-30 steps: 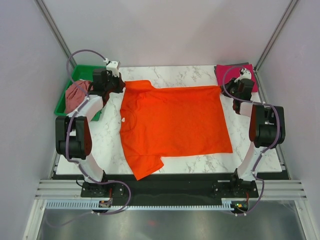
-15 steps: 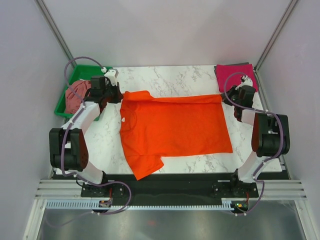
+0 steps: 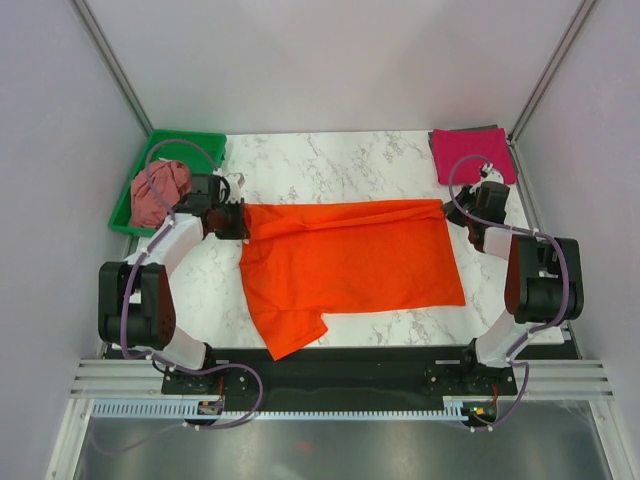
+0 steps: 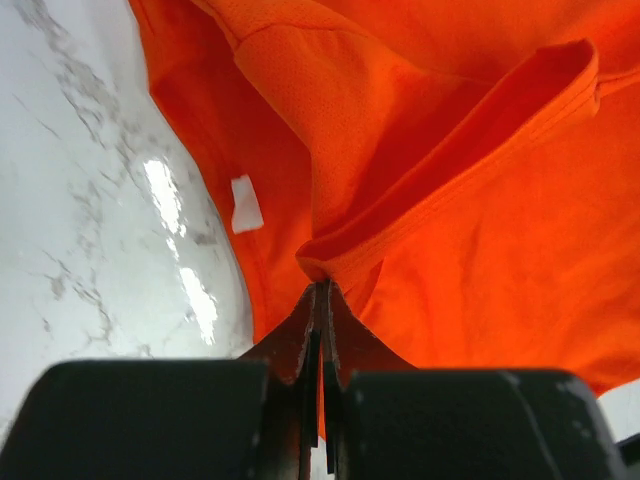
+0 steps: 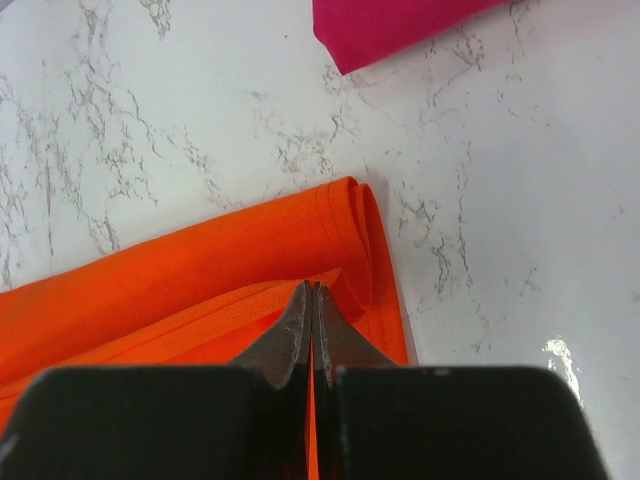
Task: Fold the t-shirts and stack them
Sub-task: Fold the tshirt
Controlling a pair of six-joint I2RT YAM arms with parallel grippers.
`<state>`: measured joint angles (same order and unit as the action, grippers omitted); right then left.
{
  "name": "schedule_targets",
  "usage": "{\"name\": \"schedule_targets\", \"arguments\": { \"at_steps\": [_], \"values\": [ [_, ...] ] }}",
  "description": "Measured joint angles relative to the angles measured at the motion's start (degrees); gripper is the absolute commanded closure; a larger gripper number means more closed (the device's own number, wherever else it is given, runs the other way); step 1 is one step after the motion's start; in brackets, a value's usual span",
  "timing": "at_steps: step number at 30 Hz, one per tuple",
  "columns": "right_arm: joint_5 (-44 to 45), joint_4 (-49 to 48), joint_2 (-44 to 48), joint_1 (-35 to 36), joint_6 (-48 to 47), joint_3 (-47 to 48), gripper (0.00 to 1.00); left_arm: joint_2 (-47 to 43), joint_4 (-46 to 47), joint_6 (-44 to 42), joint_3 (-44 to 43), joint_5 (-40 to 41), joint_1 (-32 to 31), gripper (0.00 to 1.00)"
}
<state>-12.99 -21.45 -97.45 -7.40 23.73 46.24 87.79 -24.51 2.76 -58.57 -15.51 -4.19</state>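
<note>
From above, the fingertips of both arms are hidden under their own wrist housings, so that view alone does not show how the jaws stand. The rose shirt [image 3: 158, 192] lies crumpled in the green tray [image 3: 195, 141] at the far left, partly crossed by a cable [image 3: 150, 172], and its shape cannot be made out. The pink shirt [image 3: 471, 155] sits folded flat at the far right corner of the table [image 3: 340, 150], well apart from the others. The orange shirt [image 3: 350, 265] is spread across the middle of the table, with its far edge lifted and doubled over toward the near side. One sleeve reaches the near edge. Each wrist camera frames only a small part of this shirt. The left wrist view shows what the overhead view does not: a hemmed fold of orange cloth rising from the fingertips, and a small white label [image 4: 245, 203] on the shirt close to the marble. The right wrist view shows the shirt's corner rolled into a soft loop just past the fingertips, with a corner of the pink shirt at the top of the frame. The left gripper [image 4: 318, 292] is pressed together, pinching the orange shirt at its far left corner. The right gripper [image 5: 311, 292] is likewise closed tight on the hem at the far right corner.
</note>
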Motion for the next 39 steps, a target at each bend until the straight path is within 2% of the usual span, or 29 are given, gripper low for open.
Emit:
{"name": "schedule_targets", "arguments": {
  "at_steps": [6, 9, 11, 12, 15, 22, 27, 33, 36, 37, 39],
  "values": [
    [1.1, 1.9, 1.1, 0.0, 0.0, -1.7, 1.00, 0.5, -4.7, 0.3, 1.2, 0.3, -1.6, 0.98],
    [1.7, 3.5, 1.2, 0.0, -0.2, -1.9, 0.93, 1.1, -6.5, 0.6, 1.2, 0.4, -2.1, 0.98],
    [2.2, 4.6, 1.7, 0.0, -0.3, -2.1, 0.83, 1.8, -7.6, 0.9, 1.2, 0.6, -2.2, 0.89],
    [2.5, 5.4, 2.0, 0.0, -0.4, -2.1, 0.80, 2.1, -8.3, 1.0, 1.2, 0.9, -2.3, 0.75],
    [4.6, 9.8, 4.0, 0.0, -0.5, -1.9, 0.74, 2.5, -10.5, 2.0, 1.2, 2.0, -2.4, 0.65],
    [3.8, 18.9, 6.4, 0.1, 2.1, 2.4, 0.56, 2.4, -13.7, 3.4, -2.4, 4.0, -2.6, 0.62],
    [3.6, 20.9, 5.1, 1.5, 3.0, 5.7, 0.55, 4.8, -13.6, 4.5, -11.1, 4.5, -2.7, 0.63],
    [4.5, 23.1, -0.5, 2.4, 2.7, 7.2, 0.55, 17.0, -11.4, 5.4, -20.9, 3.5, -2.7, 0.64],
    [5.7, 23.6, -3.1, 2.4, 2.3, 7.3, 0.64, 23.6, -11.1, 5.9, -23.0, 3.6, -2.7, 0.64],
    [6.3, 23.6, -3.4, 2.4, 1.9, 8.0, 0.73, 25.2, -11.1, 6.1, -23.1, 4.0, -2.7, 0.64],
    [7.5, 23.6, -4.3, 2.4, 1.2, 8.7, 0.83, 27.8, -11.4, 6.6, -23.1, 4.9, -2.7, 0.64]
  ]
}}
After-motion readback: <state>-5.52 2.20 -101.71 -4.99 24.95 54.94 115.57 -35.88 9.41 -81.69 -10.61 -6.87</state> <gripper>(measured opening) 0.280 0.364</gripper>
